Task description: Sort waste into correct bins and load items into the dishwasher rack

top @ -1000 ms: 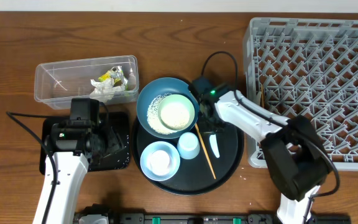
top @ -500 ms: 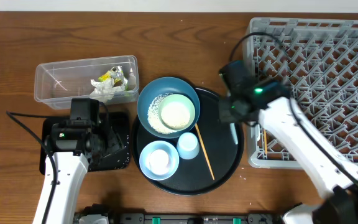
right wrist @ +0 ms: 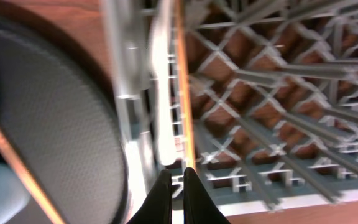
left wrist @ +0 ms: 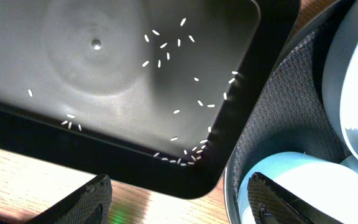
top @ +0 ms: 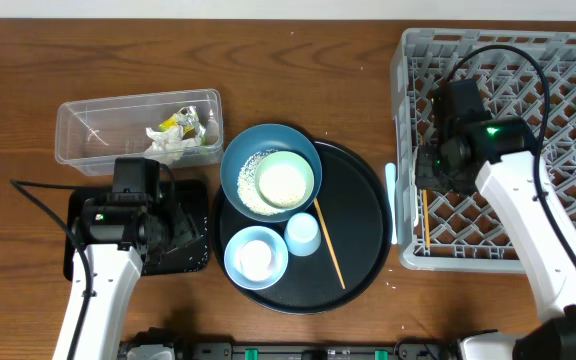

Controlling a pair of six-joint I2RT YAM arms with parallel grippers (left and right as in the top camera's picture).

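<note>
Step in hand: loading cutlery into the dishwasher rack [top: 498, 38] at the right end of the tabletop. Right gripper [right wrist: 178, 175] is over the rack's left wall, fingers pinched shut. White spoon [top: 391, 205] shows just outside that wall, lengthwise in the strip between the rack and the round black tray [top: 363, 200]. One chopstick [top: 425, 215] lies just inside the same wall. Wrist view is blurred: spoon and that chopstick both line up with the fingertips, so can't tell if either is gripped. From above, the spoon looks apart from the gripper body.

Left gripper [left wrist: 182, 205] hangs over the flat black tray [left wrist: 123, 93] near the tabletop's front-left corner, fingers [left wrist: 95, 199] wide, holding nothing. Rice grains [left wrist: 166, 46] are scattered in that tray. Clear tub [top: 88, 130] behind it holds napkins [top: 163, 147] and the wrapper [top: 178, 122].

My read: early in the loading. On the round tray:
- dark blue bowl [top: 230, 165], with more grains and the pale green bowl [top: 285, 183] inside it
- light blue bowl [top: 233, 255]
- white cup [top: 303, 233]
- second chopstick [top: 330, 245]

Next move needs the spoon inside the wall, not outside it. If it's gripped, shift right past the rim and release low between the pegs. If not, re-grasp it. The gap beside the wall looks tight for the fingers. Then the second chopstick.
</note>
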